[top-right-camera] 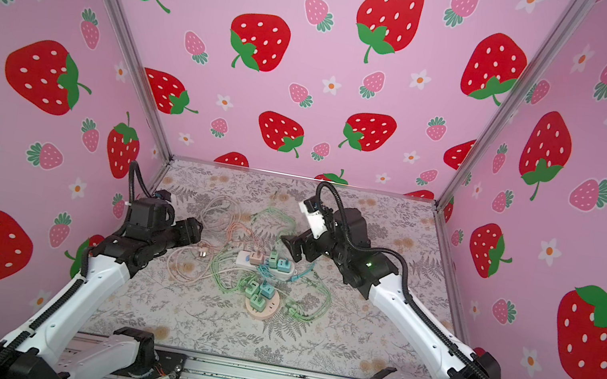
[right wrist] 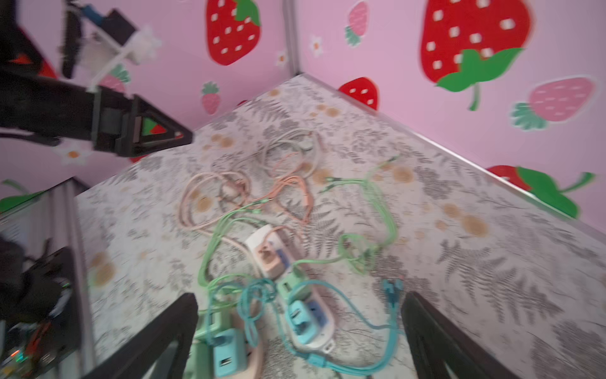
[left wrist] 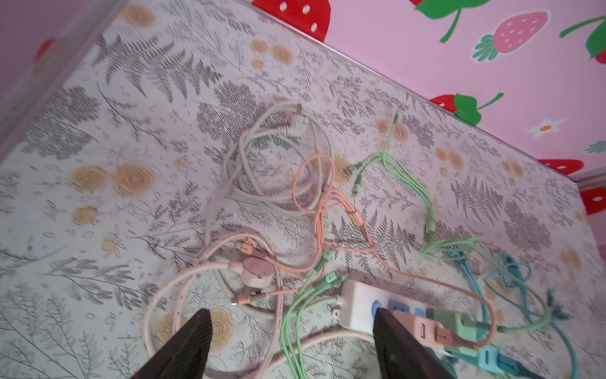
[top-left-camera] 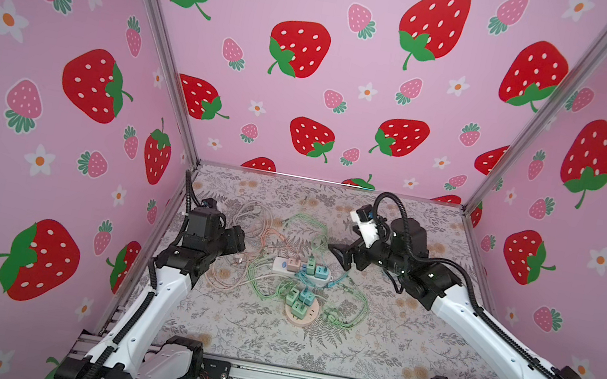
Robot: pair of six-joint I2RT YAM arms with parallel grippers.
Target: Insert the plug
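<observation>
Left gripper [left wrist: 292,315] spread, empty; pink plug [left wrist: 433,334] sits in the power strip [left wrist: 357,298] beside its finger. Right gripper [right wrist: 300,297] likewise spread.

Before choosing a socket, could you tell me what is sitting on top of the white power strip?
On the white power strip stand a pink adapter, a green adapter and a blue adapter, side by side. The sockets beneath them are hidden.

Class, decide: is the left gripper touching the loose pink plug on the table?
Apart. The left wrist view shows table between the open left gripper and the pink plug.
</observation>
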